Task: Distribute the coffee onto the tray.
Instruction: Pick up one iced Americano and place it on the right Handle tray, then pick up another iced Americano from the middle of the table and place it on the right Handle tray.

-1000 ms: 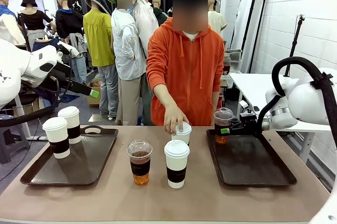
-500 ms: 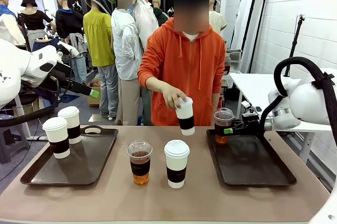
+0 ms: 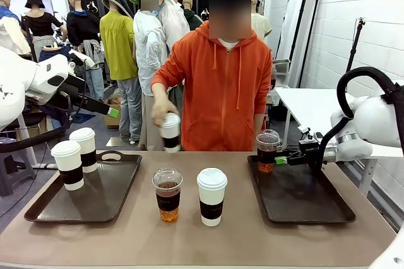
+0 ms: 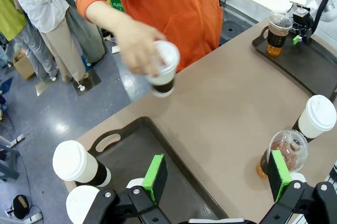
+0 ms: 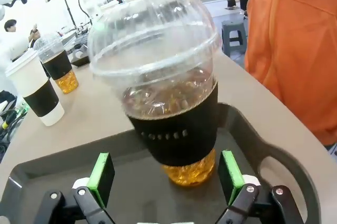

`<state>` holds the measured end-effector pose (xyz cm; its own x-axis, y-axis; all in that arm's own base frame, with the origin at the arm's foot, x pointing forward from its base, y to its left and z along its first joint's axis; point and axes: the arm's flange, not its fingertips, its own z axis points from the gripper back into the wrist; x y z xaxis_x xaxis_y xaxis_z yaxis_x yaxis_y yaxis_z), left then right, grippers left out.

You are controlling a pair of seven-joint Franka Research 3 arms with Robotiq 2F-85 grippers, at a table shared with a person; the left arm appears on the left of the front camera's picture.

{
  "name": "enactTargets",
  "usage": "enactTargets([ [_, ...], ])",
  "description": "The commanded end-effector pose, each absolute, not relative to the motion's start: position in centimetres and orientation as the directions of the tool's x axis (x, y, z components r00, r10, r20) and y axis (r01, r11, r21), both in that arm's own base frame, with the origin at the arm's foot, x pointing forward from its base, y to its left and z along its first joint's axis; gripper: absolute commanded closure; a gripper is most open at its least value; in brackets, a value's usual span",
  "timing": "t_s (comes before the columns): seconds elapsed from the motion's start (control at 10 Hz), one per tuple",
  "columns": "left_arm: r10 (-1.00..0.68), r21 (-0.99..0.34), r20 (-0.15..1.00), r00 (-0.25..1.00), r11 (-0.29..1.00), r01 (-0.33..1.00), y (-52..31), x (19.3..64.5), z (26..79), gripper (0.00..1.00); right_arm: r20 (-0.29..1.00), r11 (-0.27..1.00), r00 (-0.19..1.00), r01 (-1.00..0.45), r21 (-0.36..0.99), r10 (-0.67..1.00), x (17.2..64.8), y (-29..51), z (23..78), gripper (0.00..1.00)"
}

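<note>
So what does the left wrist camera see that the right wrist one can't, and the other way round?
Left wrist camera: the dark brown left tray with two white lidded paper cups on it, and a plain look at the person's hand holding another white lidded cup in the air. Right wrist camera: up close, the lettering on the dark sleeve of the clear dome-lidded plastic cup, just ahead of the open right gripper. Both: that clear cup on the right tray, plus a white cup and a second clear cup on the tan table.
</note>
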<state>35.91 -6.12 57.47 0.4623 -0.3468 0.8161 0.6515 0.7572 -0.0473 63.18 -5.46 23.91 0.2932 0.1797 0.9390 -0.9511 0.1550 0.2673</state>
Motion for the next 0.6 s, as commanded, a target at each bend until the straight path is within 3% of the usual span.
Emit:
enactTargets([
  [0.0, -0.344, -0.054, 0.815, 0.466, 0.757, 0.652, -6.0, 35.9, 57.4, 0.0, 0.94, 0.207, 0.295, -0.944, 0.258, 0.173, 61.3, -5.6, 24.2, 0.0],
  [0.1, -0.344, -0.054, 0.815, 0.466, 0.757, 0.652, -6.0, 35.9, 57.4, 0.0, 0.943, 0.239, 0.296, -0.937, 0.255, 0.151, 60.9, -5.9, 24.1, 0.0],
  [0.2, -0.344, -0.054, 0.815, 0.466, 0.757, 0.652, -6.0, 35.9, 57.4, 0.0, 0.936, 0.168, 0.303, -0.947, 0.274, 0.178, 62.5, -6.0, 23.9, 0.0],
  [0.5, -0.344, -0.054, 0.815, 0.466, 0.757, 0.652, -6.0, 35.9, 57.4, 0.0, 0.936, 0.168, 0.303, -0.947, 0.274, 0.178, 62.5, -6.0, 23.9, 0.0],
])
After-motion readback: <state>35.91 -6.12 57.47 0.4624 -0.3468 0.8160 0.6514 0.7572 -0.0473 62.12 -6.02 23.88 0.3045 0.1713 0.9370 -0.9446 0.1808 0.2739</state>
